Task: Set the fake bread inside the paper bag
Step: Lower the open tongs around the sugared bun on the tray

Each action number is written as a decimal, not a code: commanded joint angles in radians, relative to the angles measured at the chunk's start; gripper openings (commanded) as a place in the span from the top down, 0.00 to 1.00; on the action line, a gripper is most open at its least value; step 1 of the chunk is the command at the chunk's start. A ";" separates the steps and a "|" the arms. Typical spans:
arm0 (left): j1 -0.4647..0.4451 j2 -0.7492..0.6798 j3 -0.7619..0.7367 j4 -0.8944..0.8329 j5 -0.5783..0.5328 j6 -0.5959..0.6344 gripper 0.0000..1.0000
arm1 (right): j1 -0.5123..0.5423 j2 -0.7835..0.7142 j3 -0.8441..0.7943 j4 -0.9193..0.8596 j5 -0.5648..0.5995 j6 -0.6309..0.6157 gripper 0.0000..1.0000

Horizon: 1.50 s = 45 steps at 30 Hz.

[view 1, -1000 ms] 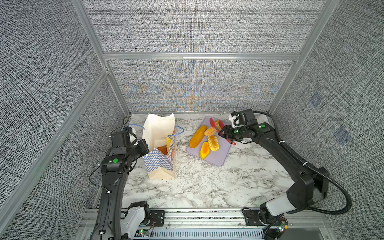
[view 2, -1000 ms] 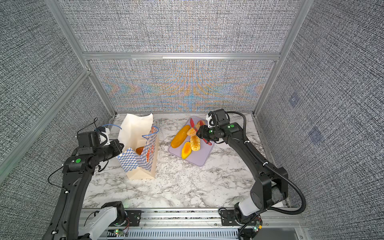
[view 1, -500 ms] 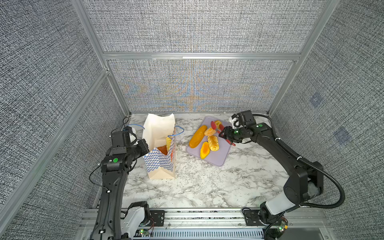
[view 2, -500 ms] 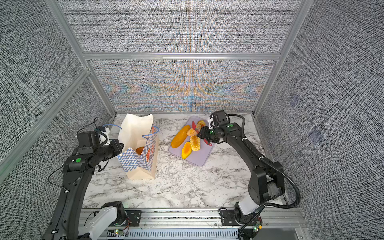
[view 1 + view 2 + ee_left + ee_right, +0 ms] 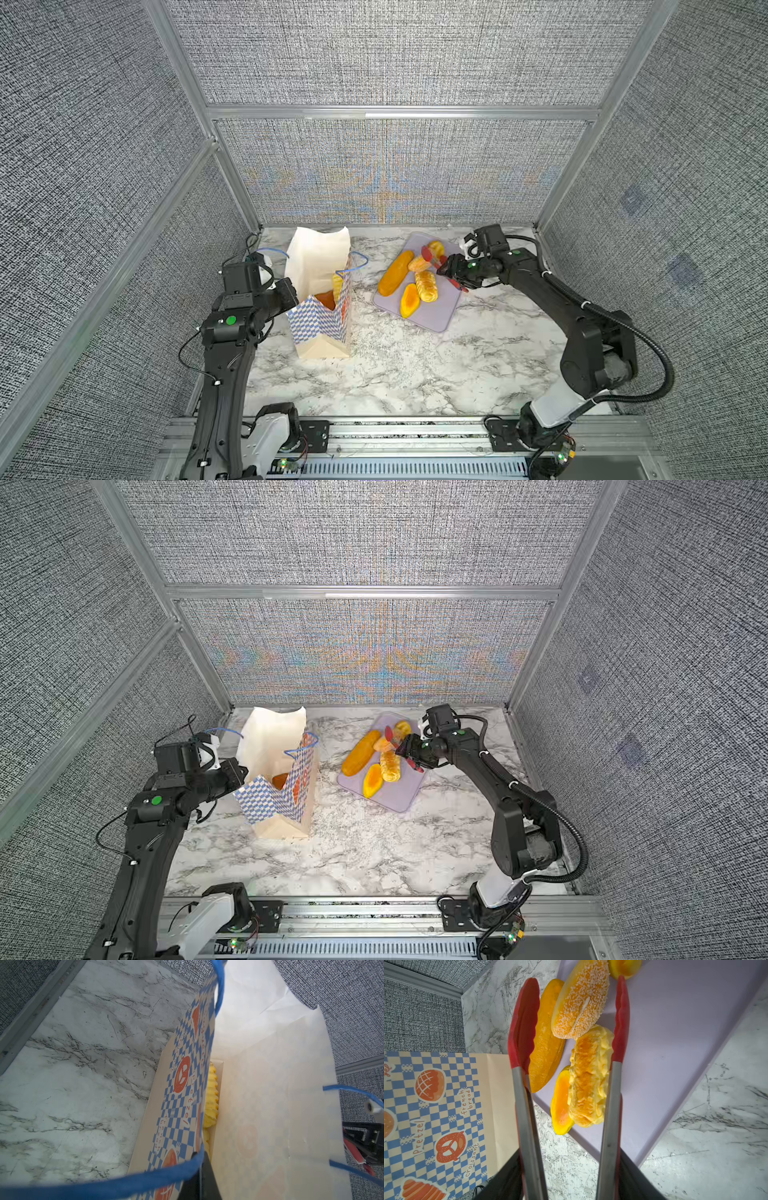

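The paper bag (image 5: 320,328) (image 5: 274,804) stands open at the left, checkered blue and cream. My left gripper (image 5: 293,297) (image 5: 200,1167) is shut on its near rim. Inside lie a ridged yellow loaf (image 5: 211,1097) and an orange bun (image 5: 326,299). My right gripper (image 5: 446,270) (image 5: 566,1167), part open, holds the red tongs (image 5: 523,1022), whose arms stand spread just above the fake bread. Between the tong tips are a sugared bun (image 5: 579,1001) and a ridged loaf (image 5: 589,1076). A long oval loaf (image 5: 395,273), a small orange bun (image 5: 409,300) and a round roll (image 5: 436,248) lie beside them.
The loaves rest on a flat lavender tray (image 5: 436,316) (image 5: 675,1043) at the back right of the marble table (image 5: 395,374). Grey fabric walls with metal posts enclose the table on three sides. The bag's blue cord handles (image 5: 220,985) hang loose at its mouth.
The tongs' arms have spread a little wider over the bread on the tray. My right arm has shifted slightly. The left gripper and the bag have stayed put.
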 commanded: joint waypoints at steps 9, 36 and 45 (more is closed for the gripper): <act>0.001 0.000 0.004 0.010 -0.005 0.010 0.96 | -0.013 0.047 -0.010 0.110 -0.087 0.056 0.35; 0.002 0.002 0.001 0.007 -0.011 0.011 0.96 | -0.018 0.154 0.017 0.181 -0.129 0.094 0.39; 0.001 0.001 0.002 0.004 -0.010 0.010 0.96 | -0.018 0.151 0.011 0.190 -0.133 0.100 0.46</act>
